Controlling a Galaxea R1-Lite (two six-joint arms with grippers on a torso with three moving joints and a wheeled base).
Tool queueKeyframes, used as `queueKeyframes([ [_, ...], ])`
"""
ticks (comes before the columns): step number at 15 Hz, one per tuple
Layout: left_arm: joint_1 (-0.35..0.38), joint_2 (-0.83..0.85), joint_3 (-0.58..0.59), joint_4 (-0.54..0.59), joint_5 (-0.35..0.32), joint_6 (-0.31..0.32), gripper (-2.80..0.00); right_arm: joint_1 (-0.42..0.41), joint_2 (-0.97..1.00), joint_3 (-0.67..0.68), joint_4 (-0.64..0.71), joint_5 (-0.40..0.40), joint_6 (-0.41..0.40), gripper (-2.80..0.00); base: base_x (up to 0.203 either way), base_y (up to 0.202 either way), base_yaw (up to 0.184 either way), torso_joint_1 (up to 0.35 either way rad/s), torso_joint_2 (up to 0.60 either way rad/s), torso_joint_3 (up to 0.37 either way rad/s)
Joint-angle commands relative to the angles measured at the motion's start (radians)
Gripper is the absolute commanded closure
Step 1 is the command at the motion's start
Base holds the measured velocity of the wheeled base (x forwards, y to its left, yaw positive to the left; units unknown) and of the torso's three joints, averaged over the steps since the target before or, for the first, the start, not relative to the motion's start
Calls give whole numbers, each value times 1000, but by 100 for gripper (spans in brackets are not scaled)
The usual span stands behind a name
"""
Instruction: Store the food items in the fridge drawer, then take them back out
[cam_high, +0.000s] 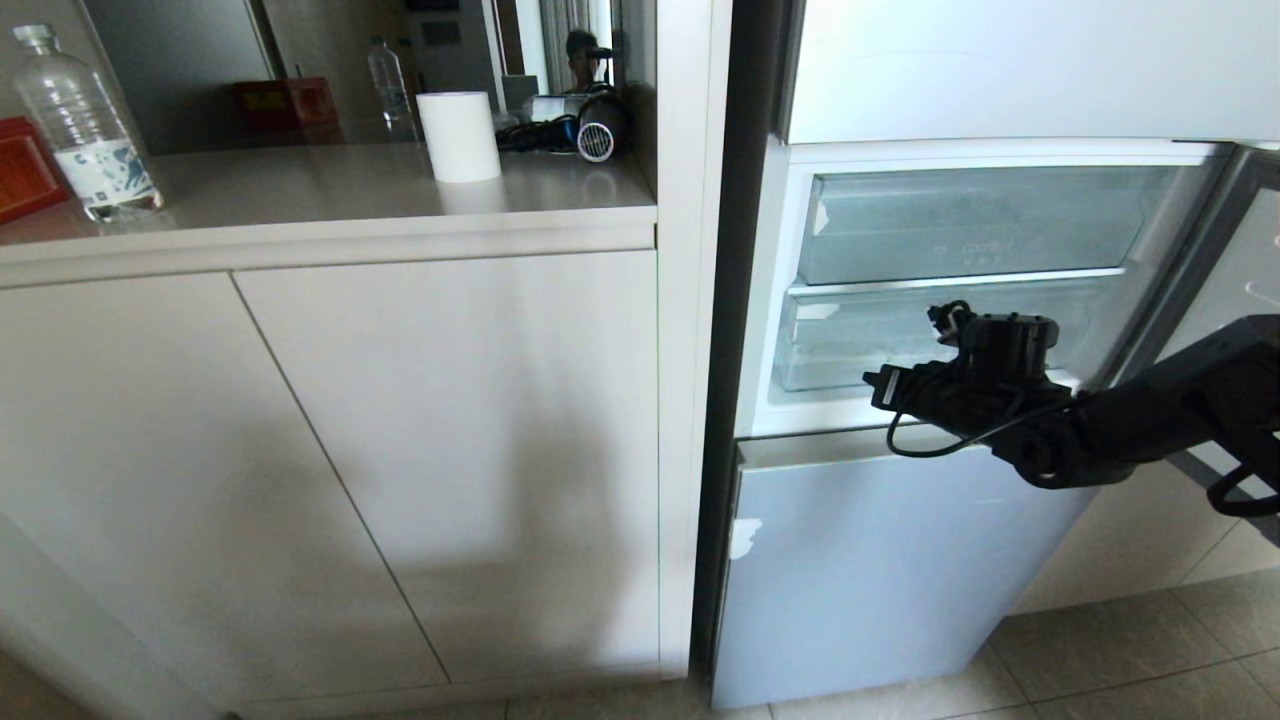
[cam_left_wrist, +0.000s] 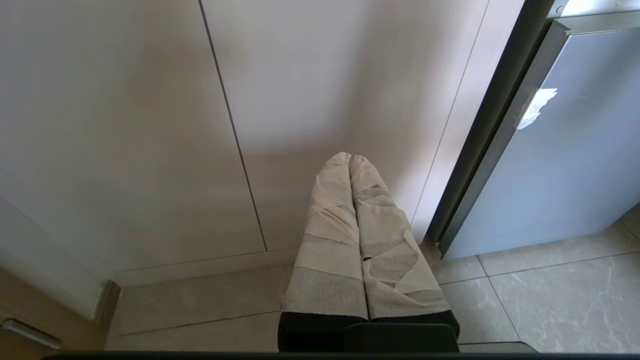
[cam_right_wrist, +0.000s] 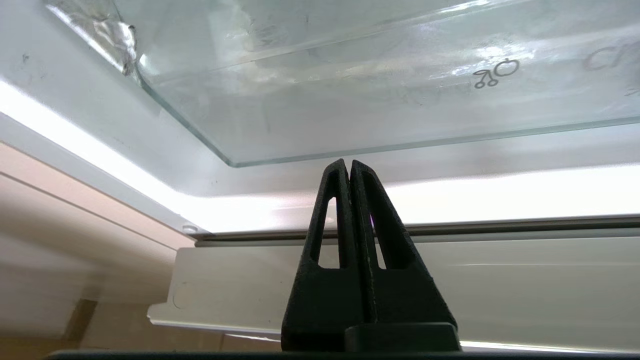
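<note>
The fridge compartment stands open with two clear drawers stacked in it. The lower one is the fridge drawer (cam_high: 850, 335), pushed in, with white tape at its left front corner. My right gripper (cam_high: 882, 386) reaches in from the right, just in front of the drawer's bottom edge. In the right wrist view the right gripper (cam_right_wrist: 350, 164) is shut and empty, its tips just below the clear drawer (cam_right_wrist: 350, 105), which bears a fruit mark and a tape scrap. No food items are in view. My left gripper (cam_left_wrist: 350, 159), wrapped in pale tape, hangs shut low before the cabinet doors.
A pale blue lower fridge door (cam_high: 880, 570) is closed below the compartment. The open fridge door (cam_high: 1235, 270) stands at the right. On the counter are a water bottle (cam_high: 85, 125), a white roll (cam_high: 458, 135) and a hair dryer (cam_high: 592, 128). A person shows in the mirror (cam_high: 583, 55).
</note>
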Motion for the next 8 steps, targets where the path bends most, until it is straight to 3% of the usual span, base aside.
queueKeyframes([
  [1,0,2,0,1,0,0,0,1,3,-5,-4,1,6,0,0,0,0,0,0,0],
  [6,0,2,0,1,0,0,0,0,-41,50,-5,-1,6,0,0,0,0,0,0,0],
  [8,0,2,0,1,0,1,0,0,-149,155,-6,-4,-2,0,0,0,0,0,0,0],
])
